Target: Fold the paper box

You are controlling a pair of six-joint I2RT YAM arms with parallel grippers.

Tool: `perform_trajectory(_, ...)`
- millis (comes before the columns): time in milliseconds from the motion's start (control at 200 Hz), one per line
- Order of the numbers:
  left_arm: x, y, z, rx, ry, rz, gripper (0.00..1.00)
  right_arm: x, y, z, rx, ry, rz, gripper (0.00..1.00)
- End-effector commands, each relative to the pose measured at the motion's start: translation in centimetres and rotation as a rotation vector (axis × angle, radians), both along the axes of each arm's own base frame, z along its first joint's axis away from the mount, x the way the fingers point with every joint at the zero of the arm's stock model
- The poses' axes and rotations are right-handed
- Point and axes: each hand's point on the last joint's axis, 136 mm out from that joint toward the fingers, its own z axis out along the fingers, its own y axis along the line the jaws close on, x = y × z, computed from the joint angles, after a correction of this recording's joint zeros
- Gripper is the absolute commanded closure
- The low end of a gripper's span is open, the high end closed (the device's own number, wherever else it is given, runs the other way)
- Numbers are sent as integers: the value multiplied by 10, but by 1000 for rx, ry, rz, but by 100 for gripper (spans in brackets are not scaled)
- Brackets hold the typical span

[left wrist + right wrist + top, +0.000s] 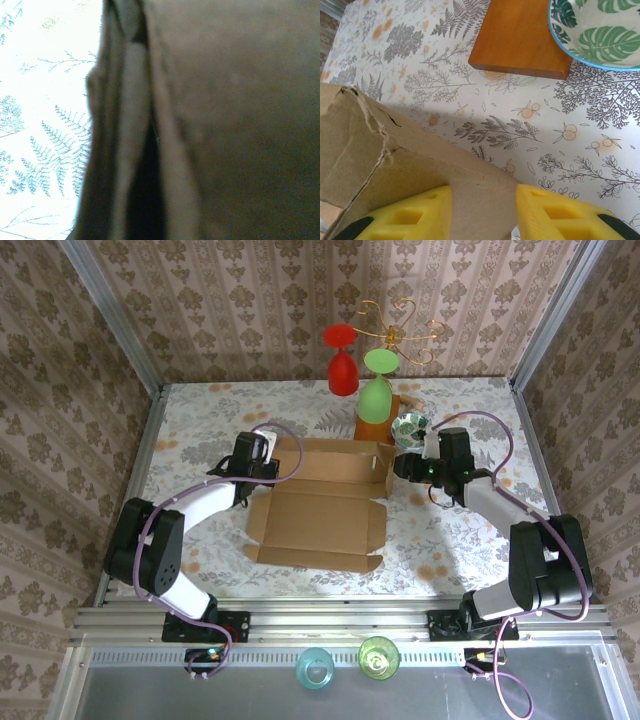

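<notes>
Mid-worktop: the paper box (320, 515), open, tray part toward the back with its rear wall upright, lid panel laid flat toward the near edge. Torn, ragged corner edge close up in the right wrist view (410, 160).

At the box's left rear corner: left claw (268, 456), closed, hard against the cardboard; pinch on the wall or not, cannot tell. Blurred brown cardboard (225, 125) close to the left wrist camera, a dark fold gap down its middle.

At the right rear side flap: right claw (400, 466), about half wide, yellow pads (420, 215) either side of the cardboard. Clamped or merely straddling, cannot tell.

Free room: bare worktop (200, 420) left of the box and behind it on the left; a narrower strip along the near edge. Tight at the back right: wooden base (372, 428) just beside the rear wall, leaf-patterned bowl (411, 425) touching or overlapping that base, near the right claw. Above the base, a gold wire stand (395, 328) with an inverted red glass (342, 372) and green glass (375, 398).

Surface: pale cloth printed with ferns and orange fruit. Damask-papered walls on three sides, aluminium posts at the corners. On the near deck, a teal cup (315, 668) and a green cup (378, 656).
</notes>
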Motion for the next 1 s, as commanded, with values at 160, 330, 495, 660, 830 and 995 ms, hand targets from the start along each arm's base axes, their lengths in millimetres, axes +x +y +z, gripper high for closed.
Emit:
perform_trajectory(160,5,-1,-2,11,16,4,100,-14,17,-3,-95,7,150,61)
perform_trajectory(330,7,-2,-1,12,14,-2,100,-15,18,-5,-142,-2,187,60)
perform_trajectory(495,8,-2,0,23,12,-14,100,-5,8,-3,-205,-28,187,58)
perform_trajectory(660,8,-3,1,33,13,-34,100,5,2,-4,-257,-41,209,53)
perform_trajectory(830,7,-2,1,36,20,-41,100,9,9,0,-241,-87,296,47)
perform_trajectory(995,9,4,3,23,20,-22,100,8,5,20,-136,-101,245,55)
